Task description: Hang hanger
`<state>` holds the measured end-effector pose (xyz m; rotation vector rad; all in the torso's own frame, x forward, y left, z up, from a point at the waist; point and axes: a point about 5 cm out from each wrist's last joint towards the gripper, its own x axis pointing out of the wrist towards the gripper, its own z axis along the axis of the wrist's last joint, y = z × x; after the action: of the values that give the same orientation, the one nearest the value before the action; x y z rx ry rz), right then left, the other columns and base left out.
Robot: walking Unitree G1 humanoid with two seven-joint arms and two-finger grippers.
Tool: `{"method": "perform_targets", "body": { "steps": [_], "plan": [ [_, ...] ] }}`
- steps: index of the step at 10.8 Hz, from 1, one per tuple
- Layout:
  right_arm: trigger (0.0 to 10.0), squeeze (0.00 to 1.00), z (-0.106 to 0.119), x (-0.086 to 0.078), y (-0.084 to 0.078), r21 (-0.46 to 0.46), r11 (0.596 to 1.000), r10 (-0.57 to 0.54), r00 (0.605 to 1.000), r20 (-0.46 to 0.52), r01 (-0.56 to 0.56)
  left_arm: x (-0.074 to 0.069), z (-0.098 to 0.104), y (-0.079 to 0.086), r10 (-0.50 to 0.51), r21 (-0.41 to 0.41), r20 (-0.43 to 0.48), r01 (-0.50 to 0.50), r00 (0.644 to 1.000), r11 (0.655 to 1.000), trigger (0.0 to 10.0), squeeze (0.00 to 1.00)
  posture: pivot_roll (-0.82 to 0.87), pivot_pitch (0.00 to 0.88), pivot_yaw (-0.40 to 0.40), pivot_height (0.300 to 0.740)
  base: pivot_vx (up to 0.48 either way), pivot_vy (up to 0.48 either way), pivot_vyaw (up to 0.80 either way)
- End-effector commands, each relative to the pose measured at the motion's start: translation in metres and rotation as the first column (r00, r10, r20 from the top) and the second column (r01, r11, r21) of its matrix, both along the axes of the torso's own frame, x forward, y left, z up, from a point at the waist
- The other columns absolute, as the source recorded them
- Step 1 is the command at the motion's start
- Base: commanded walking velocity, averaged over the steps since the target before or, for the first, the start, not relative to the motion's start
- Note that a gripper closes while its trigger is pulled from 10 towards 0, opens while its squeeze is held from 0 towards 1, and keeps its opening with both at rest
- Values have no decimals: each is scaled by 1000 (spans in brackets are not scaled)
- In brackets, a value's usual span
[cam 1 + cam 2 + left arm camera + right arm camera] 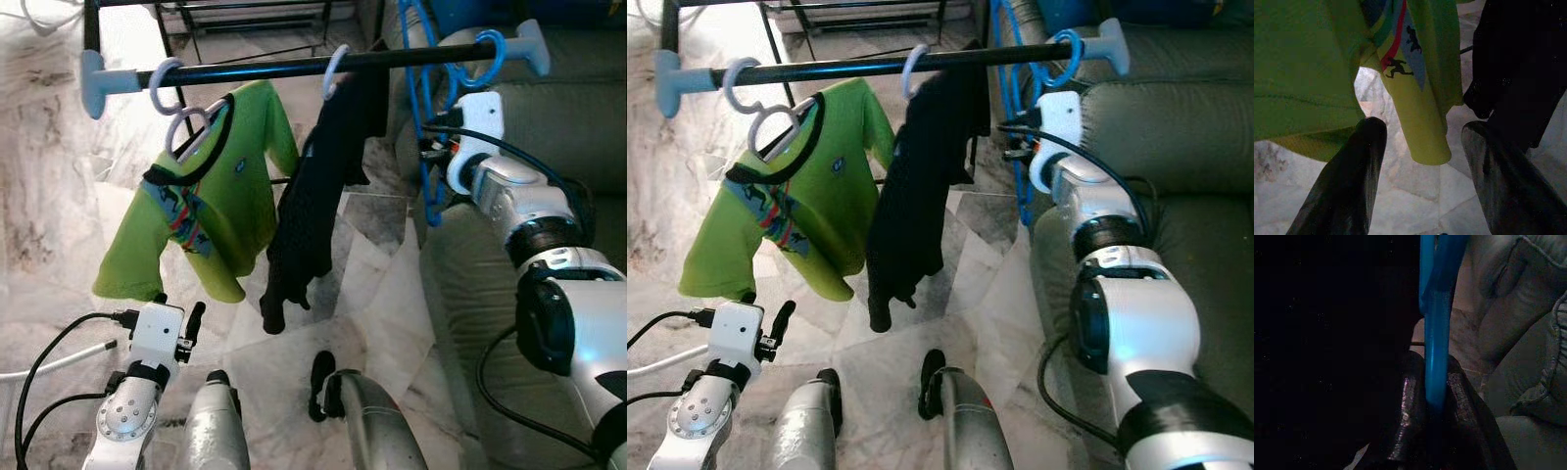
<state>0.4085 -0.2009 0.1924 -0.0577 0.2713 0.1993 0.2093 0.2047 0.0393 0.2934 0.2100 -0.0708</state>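
Right gripper (1436, 406) clamped on blue hanger (1437, 333) | hook over rail (294, 67) | left gripper (1420, 147) open, low

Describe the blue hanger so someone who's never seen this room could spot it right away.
Find the black rail with pale end caps. At its sofa end, past the green shirt and black garment, hangs the blue hanger, pinched by the right end effector. It alone is blue and bare.

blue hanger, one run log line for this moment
right gripper: shut on blue hanger | hook over rail | left gripper: open, low, idle
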Motion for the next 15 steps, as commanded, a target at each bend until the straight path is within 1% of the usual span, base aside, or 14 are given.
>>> {"method": "perform_targets", "body": {
  "steps": [1,2,3,5,6,7,9,10,11,12,13,14,15],
  "plan": [
    [10000,0,-44,-15,-7,-19,1000,-24,984,-176,21,-7,-7,3,-2,11,-45,2,999,1000,10000,0,190,312,-73,740,0,0,0],
    [10000,0,-39,-12,-7,-55,998,-34,992,-119,28,-6,-7,2,-2,10,-41,2,999,1000,10000,0,193,311,-74,740,0,0,0],
    [10000,0,-32,-9,-4,-41,999,-28,996,-90,24,-6,-7,2,1,8,-41,0,999,1000,10000,0,194,309,-75,740,0,0,0],
    [10000,0,-5,1,0,-60,997,-38,999,-3,38,-4,-8,0,8,1,-41,-8,999,1000,10000,0,190,302,-90,740,0,0,0],
    [10000,0,-1,2,3,-59,998,-35,999,0,35,-3,-8,-1,10,-1,-40,-10,999,1000,10000,0,190,302,-95,740,0,0,0],
    [10000,0,-3,2,7,-73,997,-15,999,-28,13,-4,-9,-3,15,-7,-39,-15,999,1000,10000,0,190,303,-108,740,0,0,0],
    [10000,0,-15,-1,7,-90,996,-17,996,-83,9,-7,-10,-5,26,-17,-42,-27,999,1000,10000,0,185,310,-125,740,0,0,0],
    [10000,686,-29,-6,4,-72,997,-33,991,-127,24,-7,-11,-6,29,-21,-44,-30,999,999,10000,0,183,311,-126,740,0,0,0],
    [10000,1000,-39,-10,0,-78,997,-38,988,-151,26,-6,-11,-6,27,-22,-45,-28,999,999,10000,0,182,308,-122,740,0,0,0],
    [10000,1000,-40,-11,-2,-114,993,-42,992,-121,28,-3,-11,-6,19,-19,-43,-19,999,1000,10000,0,178,301,-112,740,0,0,0],
    [10000,1000,-34,-9,-1,-130,991,-12,998,-59,4,-1,-10,-5,13,-14,-37,-14,999,1000,10000,0,177,295,-106,740,0,0,0],
    [10000,1000,-32,-9,-1,-158,987,19,999,-31,-24,2,-8,-3,14,-7,-27,-14,1000,1000,10000,0,180,285,-101,740,0,0,0],
    [10000,1000,-31,-12,-16,-221,975,3,1000,20,1,11,-3,5,41,-13,-6,-41,999,999,10000,0,190,253,-94,740,0,0,0]
  ]
}}
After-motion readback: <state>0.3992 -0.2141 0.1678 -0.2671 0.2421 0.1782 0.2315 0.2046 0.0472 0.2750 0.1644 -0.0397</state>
